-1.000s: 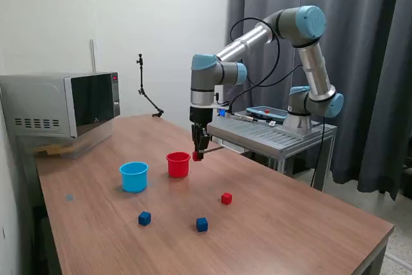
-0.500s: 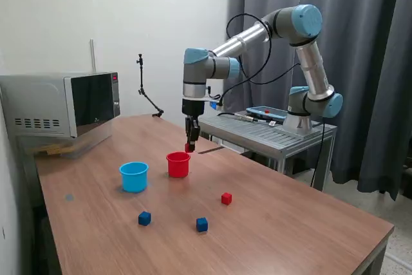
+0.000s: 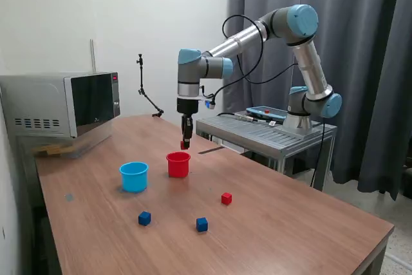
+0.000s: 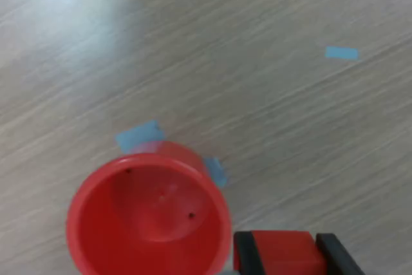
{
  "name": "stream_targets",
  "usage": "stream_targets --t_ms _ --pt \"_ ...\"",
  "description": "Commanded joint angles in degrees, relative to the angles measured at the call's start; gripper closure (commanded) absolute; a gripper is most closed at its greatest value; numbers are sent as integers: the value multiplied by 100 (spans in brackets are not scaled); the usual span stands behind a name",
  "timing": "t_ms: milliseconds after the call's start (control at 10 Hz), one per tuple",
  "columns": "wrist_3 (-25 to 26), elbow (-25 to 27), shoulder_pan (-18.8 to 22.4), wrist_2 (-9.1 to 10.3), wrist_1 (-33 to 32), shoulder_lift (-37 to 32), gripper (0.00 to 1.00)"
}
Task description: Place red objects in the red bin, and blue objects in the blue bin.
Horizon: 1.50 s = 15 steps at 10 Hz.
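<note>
My gripper [image 3: 185,144] hangs just above the far rim of the red bin [image 3: 178,164], shut on a small red cube [image 4: 282,253]. In the wrist view the cube sits between the black fingers [image 4: 243,249], beside the bin's open mouth [image 4: 148,223], which looks empty. A second red cube [image 3: 226,198] lies on the table toward the exterior view's right. The blue bin [image 3: 134,176] stands to the left of the red one. Two dark blue cubes [image 3: 144,218] [image 3: 202,224] rest on the table nearer the front.
A microwave [image 3: 61,104] stands at the table's back left. A metal stand [image 3: 270,134] with the arm's base is at the right behind the table. Blue tape marks [image 4: 138,136] are stuck on the wood beside the red bin.
The gripper has carried the red cube left and slightly up, from beside the red bin's right side to above its far rim.
</note>
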Motion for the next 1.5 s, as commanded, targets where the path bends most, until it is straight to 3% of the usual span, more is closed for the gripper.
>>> stream_targets --t_ms 0,600,1400 --pt "0 43 -192 7 3 2 100" --pt "0 218 -518 85 -6 3 100" --pt "9 263 -536 138 -234 99 100"
